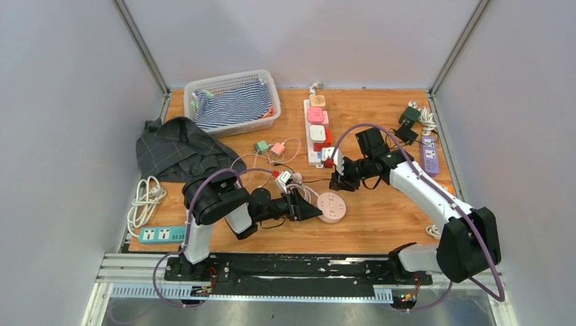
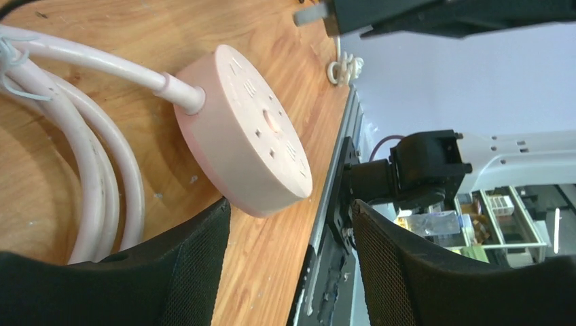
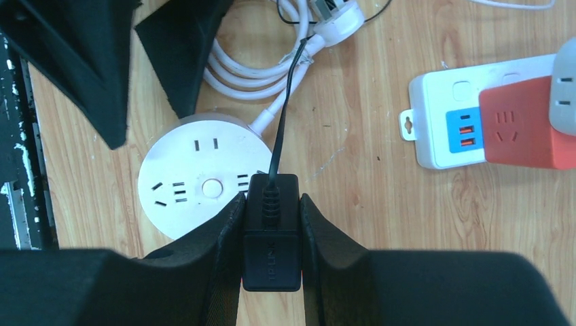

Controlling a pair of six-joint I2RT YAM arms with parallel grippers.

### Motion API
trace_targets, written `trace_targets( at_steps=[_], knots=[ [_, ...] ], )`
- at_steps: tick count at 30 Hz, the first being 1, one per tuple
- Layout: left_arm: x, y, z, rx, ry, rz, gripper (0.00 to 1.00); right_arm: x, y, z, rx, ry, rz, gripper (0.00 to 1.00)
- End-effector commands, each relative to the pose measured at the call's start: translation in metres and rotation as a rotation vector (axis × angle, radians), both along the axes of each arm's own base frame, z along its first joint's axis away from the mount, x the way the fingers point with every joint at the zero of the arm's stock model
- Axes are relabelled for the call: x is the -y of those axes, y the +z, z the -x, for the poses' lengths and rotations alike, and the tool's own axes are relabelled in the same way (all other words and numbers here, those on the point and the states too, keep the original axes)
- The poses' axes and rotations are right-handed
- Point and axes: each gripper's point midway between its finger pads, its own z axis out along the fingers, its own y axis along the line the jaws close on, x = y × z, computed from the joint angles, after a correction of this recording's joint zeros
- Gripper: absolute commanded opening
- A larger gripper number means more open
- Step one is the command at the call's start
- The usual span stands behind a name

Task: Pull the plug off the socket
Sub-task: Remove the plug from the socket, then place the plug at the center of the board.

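Centre of wooden table (image 1: 380, 224), top view: round socket (image 1: 331, 207), a pale pink plastic disc with a smooth matt face, slots upward, and thick white cable (image 2: 88, 170) looped at its 10 o'clock.

Plug (image 3: 272, 234): black boxy adapter with a slightly glossy shell. Its long axis runs in line with the fingers, and a thin black cord (image 3: 282, 115) leaves the far end. A bare metal prong shows in the left wrist view, so it is judged clear of the socket.

Right gripper (image 3: 272, 210): at the disc's 12 o'clock, clamped on the plug's flanks.

Left gripper (image 2: 291, 224): at 9 o'clock, jaws wide, holding nothing, with the disc's rim just ahead.
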Motion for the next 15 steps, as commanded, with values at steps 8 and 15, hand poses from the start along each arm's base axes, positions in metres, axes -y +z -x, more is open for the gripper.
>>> trace_targets(
  at_steps=[8,15],
  knots=[
    [-0.024,0.03,0.008,0.167,-0.07,0.032,0.7,0.026,0.029,-0.029,0.067,-0.185,-0.088,0.0],
    [-0.049,0.037,-0.001,0.239,-0.029,0.012,0.72,0.044,0.053,-0.034,0.131,-0.246,-0.148,0.0]
  ],
)
